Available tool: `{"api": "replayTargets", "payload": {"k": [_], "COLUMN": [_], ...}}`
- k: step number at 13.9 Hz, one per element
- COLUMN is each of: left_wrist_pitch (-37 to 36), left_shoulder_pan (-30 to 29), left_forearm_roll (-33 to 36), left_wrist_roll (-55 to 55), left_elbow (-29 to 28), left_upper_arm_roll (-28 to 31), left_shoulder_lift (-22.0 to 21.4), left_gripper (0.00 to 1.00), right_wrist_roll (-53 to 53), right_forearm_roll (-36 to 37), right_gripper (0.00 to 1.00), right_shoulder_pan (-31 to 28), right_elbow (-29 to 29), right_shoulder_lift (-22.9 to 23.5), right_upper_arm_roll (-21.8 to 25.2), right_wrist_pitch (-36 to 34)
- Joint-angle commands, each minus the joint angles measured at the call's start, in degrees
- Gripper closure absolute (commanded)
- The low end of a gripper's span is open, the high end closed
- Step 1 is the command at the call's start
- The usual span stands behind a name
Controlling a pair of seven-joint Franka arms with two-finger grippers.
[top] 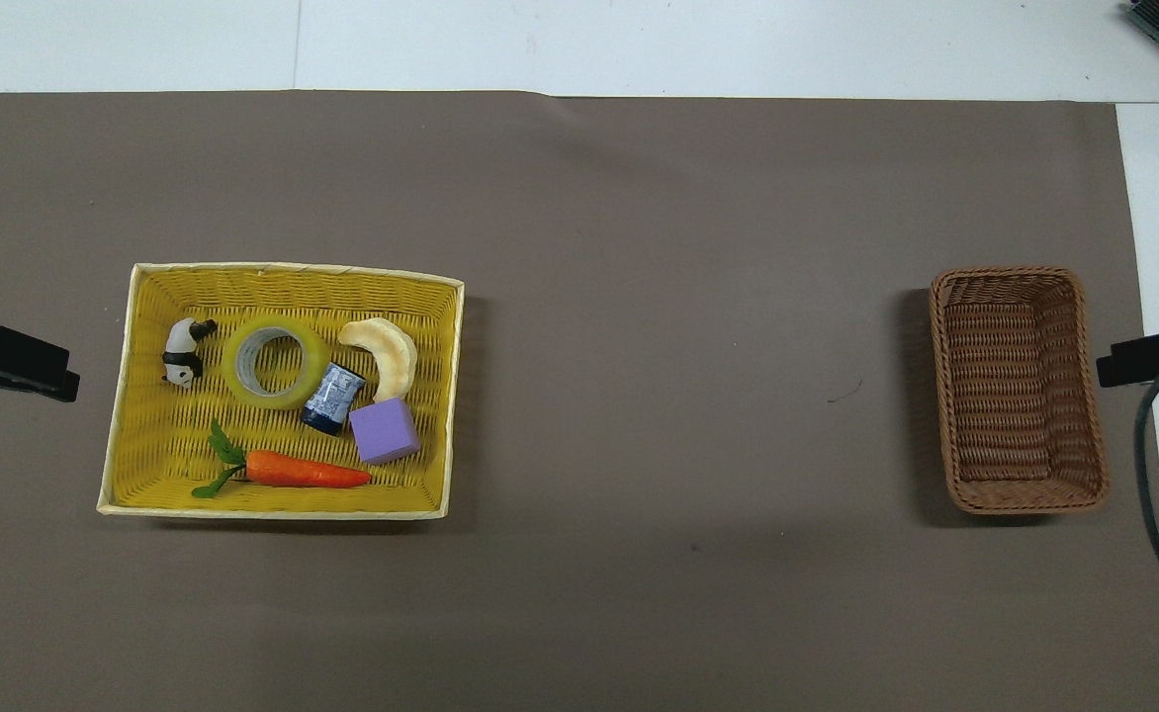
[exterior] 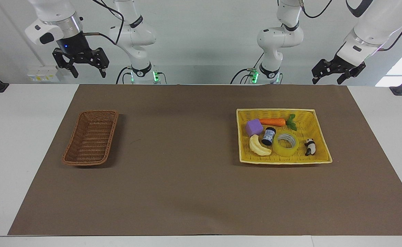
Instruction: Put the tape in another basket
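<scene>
The tape (exterior: 285, 144) (top: 274, 362), a translucent yellow roll with a pale core, lies flat in the yellow woven tray (exterior: 319, 130) (top: 144, 445) toward the left arm's end of the table. It rests between a small panda figure and a dark blue can. The dark-brown wicker basket (exterior: 90, 137) (top: 1018, 391) stands empty toward the right arm's end. My left gripper (exterior: 327, 81) hangs open high above the left arm's end of the table, holding nothing. My right gripper (exterior: 88, 73) is raised the same way at its own end, open with nothing in it.
The tray also holds a pale banana (exterior: 259, 146), a purple cube (exterior: 254, 127), a blue can (exterior: 269, 136), a carrot (exterior: 273, 121) and the panda figure (exterior: 310, 146). A brown mat (exterior: 187, 171) covers the table between tray and basket.
</scene>
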State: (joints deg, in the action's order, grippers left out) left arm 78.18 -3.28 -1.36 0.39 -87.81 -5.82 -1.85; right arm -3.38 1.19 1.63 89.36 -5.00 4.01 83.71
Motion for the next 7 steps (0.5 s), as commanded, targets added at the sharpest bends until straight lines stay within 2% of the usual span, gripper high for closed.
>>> {"api": "replayTargets", "payload": {"k": [1,7], "left_wrist_pitch": [-0.4,-0.49], "left_shoulder_pan": [-0.59,-0.5], "left_forearm_roll": [0.75,0.75], "left_wrist_roll": [1.01,0.75], "left_elbow": [0.45,0.36], "left_upper_arm_roll": [-0.42,-0.42], "left_shoulder_lift": [-0.44,-0.44], "left_gripper": [0.0,0.0], "right_wrist_roll": [-1.63,-1.72], "right_forearm_roll": [-0.13,-0.05], "right_gripper": [0.0,0.0], "right_shoulder_pan": [-0.84,-1.72], "right_elbow": [1.6,1.87], "right_shoulder_lift": [-1.24,-1.24], "right_upper_arm_roll": [-0.32,-0.32], "right_wrist_pitch": [0.84,1.01]}}
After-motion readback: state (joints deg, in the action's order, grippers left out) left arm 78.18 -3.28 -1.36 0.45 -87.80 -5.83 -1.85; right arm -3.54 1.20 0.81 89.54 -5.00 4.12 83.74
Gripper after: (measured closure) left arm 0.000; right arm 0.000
